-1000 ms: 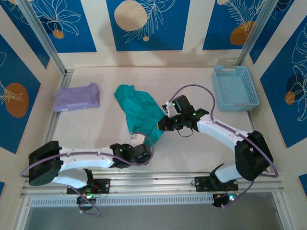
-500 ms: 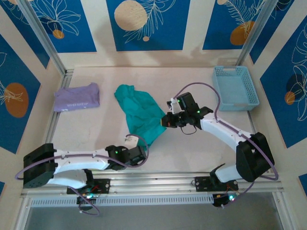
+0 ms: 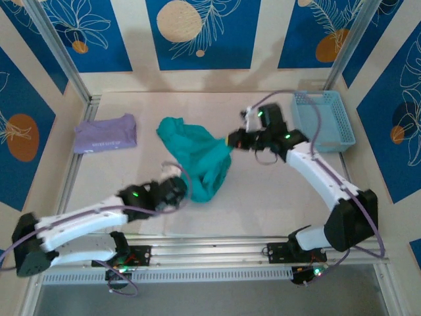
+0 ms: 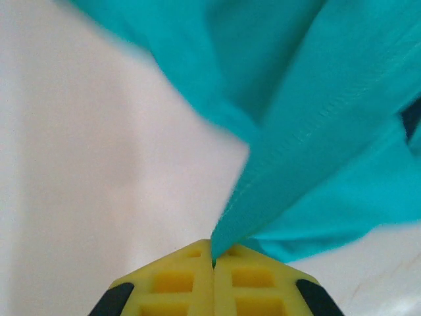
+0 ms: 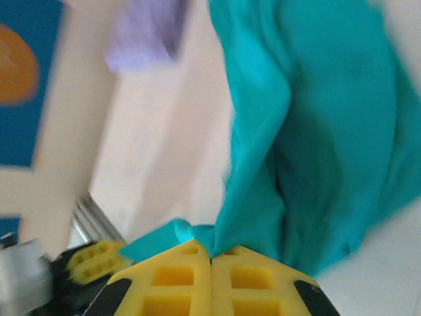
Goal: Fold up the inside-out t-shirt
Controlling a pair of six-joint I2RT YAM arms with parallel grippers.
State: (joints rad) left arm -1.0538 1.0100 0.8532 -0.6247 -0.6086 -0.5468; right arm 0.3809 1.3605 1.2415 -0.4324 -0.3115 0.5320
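Pads [image 4: 172,284] of your left gripper [image 4: 212,262] press tight on a stitched edge of the teal t-shirt [image 4: 316,99], as the left wrist view shows. Your right gripper [image 5: 210,255] pinches a fold the same way. From above, you see the t-shirt bunched between both grippers. A purple shirt [image 3: 105,133] lies well apart from your left gripper.
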